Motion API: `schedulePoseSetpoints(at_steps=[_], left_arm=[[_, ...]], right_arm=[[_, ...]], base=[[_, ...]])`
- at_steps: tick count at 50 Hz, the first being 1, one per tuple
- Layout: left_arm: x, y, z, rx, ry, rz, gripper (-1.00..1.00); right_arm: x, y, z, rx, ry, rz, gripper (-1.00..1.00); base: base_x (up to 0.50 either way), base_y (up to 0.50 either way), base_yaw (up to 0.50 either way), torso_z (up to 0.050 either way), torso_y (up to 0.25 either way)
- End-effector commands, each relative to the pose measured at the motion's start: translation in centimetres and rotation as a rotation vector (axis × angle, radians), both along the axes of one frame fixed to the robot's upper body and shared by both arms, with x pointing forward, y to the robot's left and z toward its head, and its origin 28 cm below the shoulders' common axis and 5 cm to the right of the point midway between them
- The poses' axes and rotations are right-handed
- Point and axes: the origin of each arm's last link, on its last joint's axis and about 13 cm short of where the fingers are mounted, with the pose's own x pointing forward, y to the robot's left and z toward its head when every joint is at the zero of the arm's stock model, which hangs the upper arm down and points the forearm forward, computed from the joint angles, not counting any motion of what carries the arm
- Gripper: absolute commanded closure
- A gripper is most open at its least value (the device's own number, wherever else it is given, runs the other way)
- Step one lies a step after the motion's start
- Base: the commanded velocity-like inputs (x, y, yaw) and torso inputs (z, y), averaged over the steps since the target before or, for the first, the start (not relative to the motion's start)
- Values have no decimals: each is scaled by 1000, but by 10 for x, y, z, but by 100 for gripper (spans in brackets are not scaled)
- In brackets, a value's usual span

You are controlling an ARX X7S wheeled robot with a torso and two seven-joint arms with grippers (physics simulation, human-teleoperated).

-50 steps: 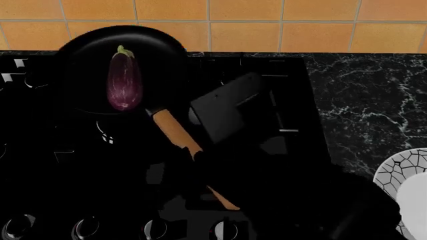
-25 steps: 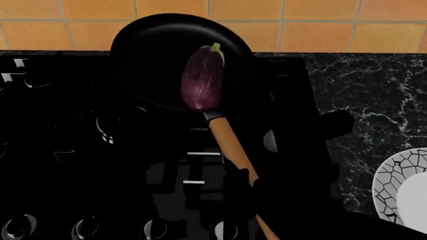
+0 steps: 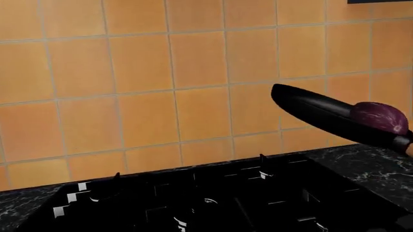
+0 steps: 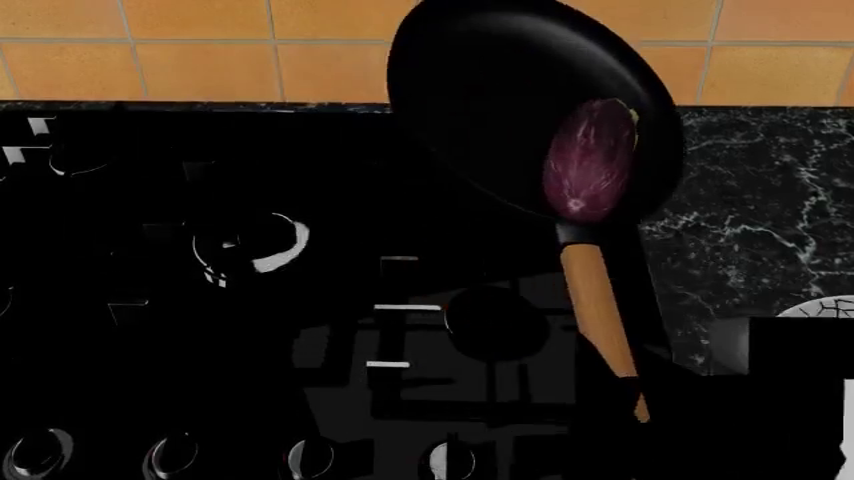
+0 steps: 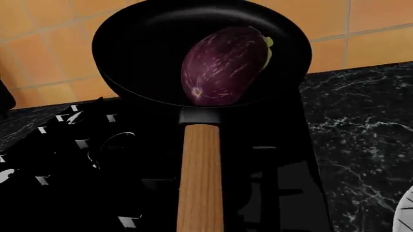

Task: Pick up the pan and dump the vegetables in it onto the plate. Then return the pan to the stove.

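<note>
The black pan (image 4: 514,90) is held in the air over the right rear of the stove (image 4: 200,330), its far rim raised. The purple eggplant (image 4: 590,165) lies in it against the side nearest the wooden handle (image 4: 598,310). My right gripper (image 4: 633,398) is shut on the handle near its end; its fingers are dark and hard to make out. The right wrist view shows the pan (image 5: 148,43), the eggplant (image 5: 223,72) and the handle (image 5: 200,183). The left wrist view shows the pan (image 3: 316,113) and the eggplant (image 3: 379,117) edge-on. A sliver of the plate (image 4: 825,305) shows at the right. My left gripper is not seen.
Black marble counter (image 4: 761,210) lies right of the stove, under the pan's right side. An orange tiled wall (image 4: 200,50) stands behind. Round knobs (image 4: 174,455) line the stove's front edge. My dark right arm covers most of the plate.
The pan with the eggplant has swung from the left rear burner to the right and risen. The eggplant has slid toward the handle side. The right arm has moved right with it.
</note>
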Motion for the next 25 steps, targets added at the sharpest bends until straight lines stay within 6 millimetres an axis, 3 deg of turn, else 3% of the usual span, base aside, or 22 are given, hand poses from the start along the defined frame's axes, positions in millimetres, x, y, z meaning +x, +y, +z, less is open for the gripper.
schedulePoseSetpoints(at_steps=[1, 16, 25], left_arm=[[0, -1, -1, 0, 1, -3, -100], [0, -3, 0, 4, 0, -10, -100], [-1, -3, 0, 8, 4, -13, -100]], right_arm=[[-7, -20, 13, 42, -141, -119, 100], [-16, -28, 6, 145, -209, -123, 100], [-11, -35, 6, 190, -229, -140, 100]], base=[[0, 0, 0, 0, 10], [0, 0, 0, 1, 3], [0, 0, 0, 1, 2]])
